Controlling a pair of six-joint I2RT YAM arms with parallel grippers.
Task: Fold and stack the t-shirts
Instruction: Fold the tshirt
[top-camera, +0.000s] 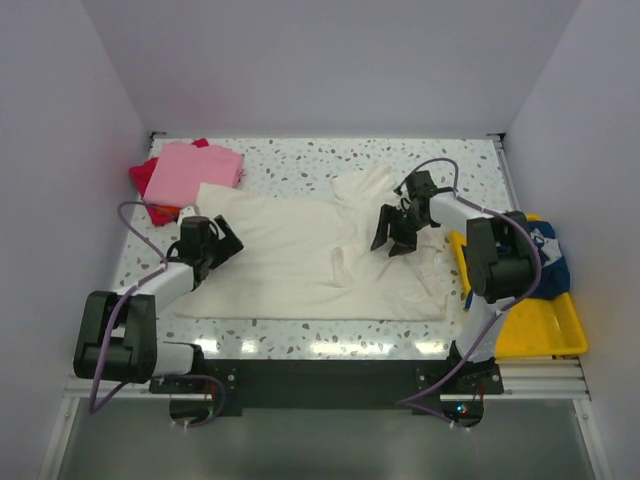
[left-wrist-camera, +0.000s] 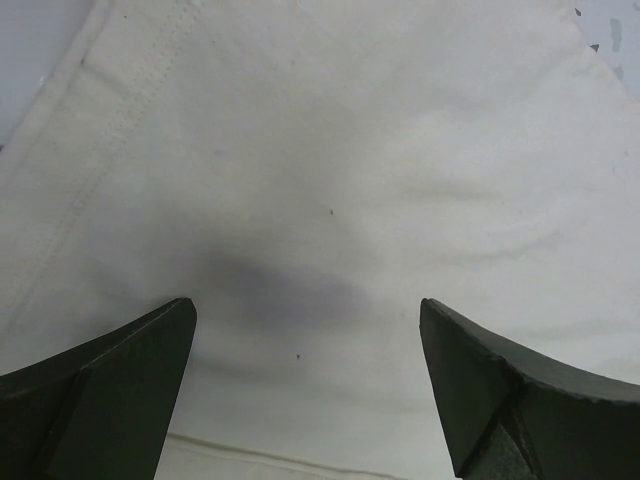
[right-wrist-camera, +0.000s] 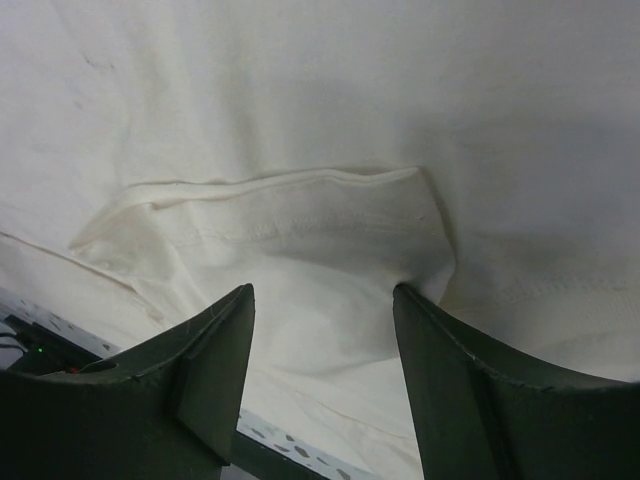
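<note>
— Whereabouts of the cream t-shirt (top-camera: 300, 255)?

— Spread nearly flat across the middle of the table (top-camera: 300, 160), with some rumpling toward the far right. Laid out like that, presumably, to be folded next.

— And the left gripper (top-camera: 225, 242)?

— Poised low over the left side of that shirt, just inside the stitched edge. Jaws wide apart, nothing between them. Probably placed there to pinch the edge and carry it across.

— Right gripper (top-camera: 392, 238)?

— Also parted and empty, hanging over a doubled-over flap of the same cloth, right of centre. Looks lined up to take hold of that flap, either to smooth it or to start the fold.

— Other shirts?

— Pink shirt (top-camera: 190, 172) at the far left, lying on a red shirt (top-camera: 143, 178) and an orange shirt (top-camera: 163, 212). Navy shirt (top-camera: 552, 262) on the right, in the yellow tray (top-camera: 545, 335). All parked off to the sides, seemingly to leave working room.

— Progress?

— Well along, by the look of it: no fold yet in the cream one.
</note>
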